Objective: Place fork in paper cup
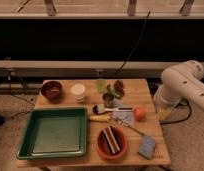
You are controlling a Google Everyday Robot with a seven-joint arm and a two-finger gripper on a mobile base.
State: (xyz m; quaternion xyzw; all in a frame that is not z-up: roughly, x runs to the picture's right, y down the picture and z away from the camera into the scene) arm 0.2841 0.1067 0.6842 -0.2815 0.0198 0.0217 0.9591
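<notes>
Fork [131, 128], slim metal; gripper [163, 113] seemingly beside table [145, 91].

Setting: robot test lab with a staged tabletop. Evidence: a white robot arm [184, 82] stands to the right of a small wooden table [141, 90], its gripper [163, 114] raised beside the table's right edge. A loose cable [139, 42] runs down the dark wall panel. Household props are laid out, including a green tray [55, 132] and a reddish-brown bowl [51, 90].
</notes>
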